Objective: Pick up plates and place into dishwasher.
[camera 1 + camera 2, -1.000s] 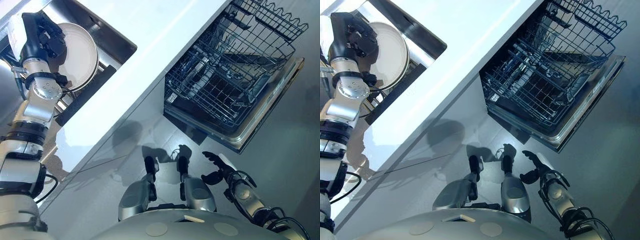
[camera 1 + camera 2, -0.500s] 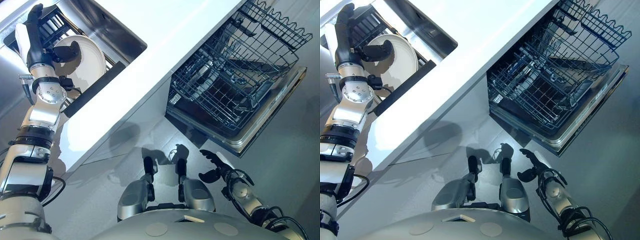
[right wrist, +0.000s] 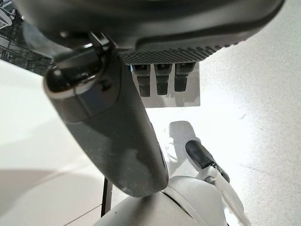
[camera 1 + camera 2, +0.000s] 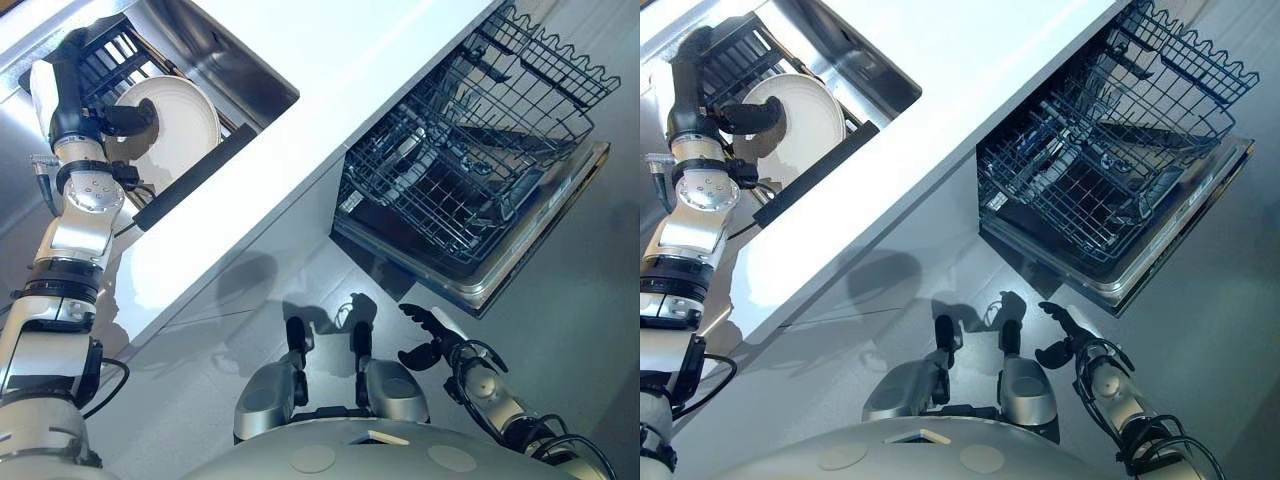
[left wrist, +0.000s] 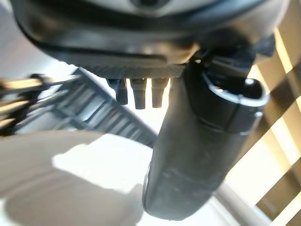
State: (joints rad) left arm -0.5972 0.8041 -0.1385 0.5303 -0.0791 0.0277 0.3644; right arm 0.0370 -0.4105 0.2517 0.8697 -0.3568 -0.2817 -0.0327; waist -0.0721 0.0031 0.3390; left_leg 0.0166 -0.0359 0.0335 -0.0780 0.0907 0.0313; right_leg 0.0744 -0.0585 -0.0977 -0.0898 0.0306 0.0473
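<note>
At far left the left hand (image 4: 75, 100) reaches into the sink (image 4: 225, 65). Its fingers (image 4: 68, 60) point level beside the plate (image 4: 175, 125), and its thumb (image 4: 128, 117) is above the plate's upper face; the plate's rim is not between thumb and fingers. In the left wrist view the thumb (image 5: 202, 146) hangs over the pale plate (image 5: 56, 188) with the fingers uncurled. The plate lies flat, face up, in the sink, against a dark rack (image 4: 125, 55), with a black strip (image 4: 190, 175) along the sink's near edge. The white counter (image 4: 330, 90) runs diagonally past the sink. Right of it the dishwasher (image 4: 520, 250) is open, its door folded down and its wire basket (image 4: 470, 160) pulled out over the door; no plate shows in the basket. At lower right the right hand (image 4: 432, 340) hangs low over the grey floor (image 4: 580, 330), well apart from the dishwasher, its fingers loosely spread and holding nothing.
</note>
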